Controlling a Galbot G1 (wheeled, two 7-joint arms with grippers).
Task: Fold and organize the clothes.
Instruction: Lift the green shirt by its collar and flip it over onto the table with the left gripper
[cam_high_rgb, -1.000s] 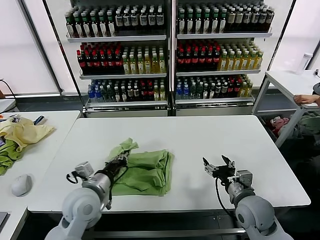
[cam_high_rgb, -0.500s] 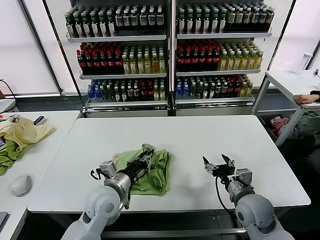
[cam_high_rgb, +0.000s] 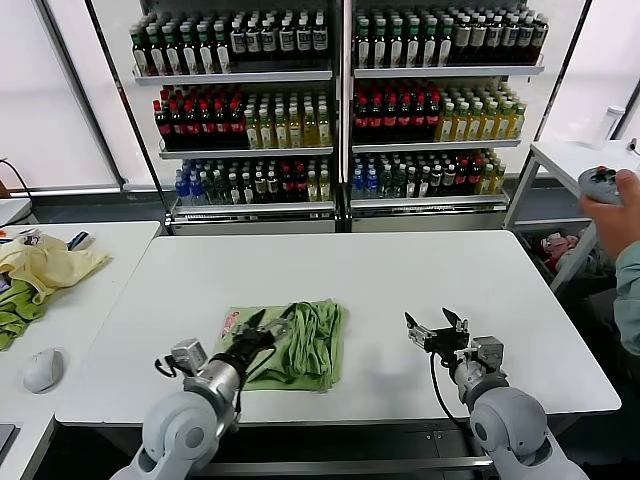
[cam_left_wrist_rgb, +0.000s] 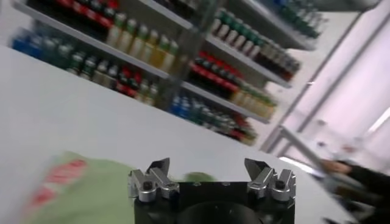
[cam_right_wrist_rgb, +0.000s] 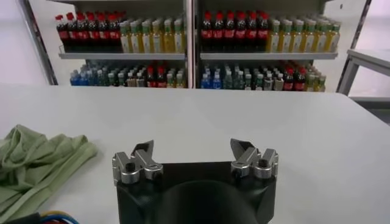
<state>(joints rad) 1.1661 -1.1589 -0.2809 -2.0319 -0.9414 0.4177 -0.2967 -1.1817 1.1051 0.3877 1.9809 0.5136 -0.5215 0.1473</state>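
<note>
Polo shirt (cam_high_rgb: 295, 343) now flatter, logo showing, left end effector (cam_high_rgb: 268, 326) released, pulled back, right end effector (cam_high_rgb: 434, 330) open, idle.

No legible text; shirt (cam_high_rgb: 290, 345) logo, bottle labels unreadable.

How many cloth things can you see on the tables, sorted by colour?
Light green: 1, the polo shirt on the middle table, under the open left gripper
Pale yellow: 1, the garment on the side table
Darker green: 1, the cloth beside it
Total: 3
</note>
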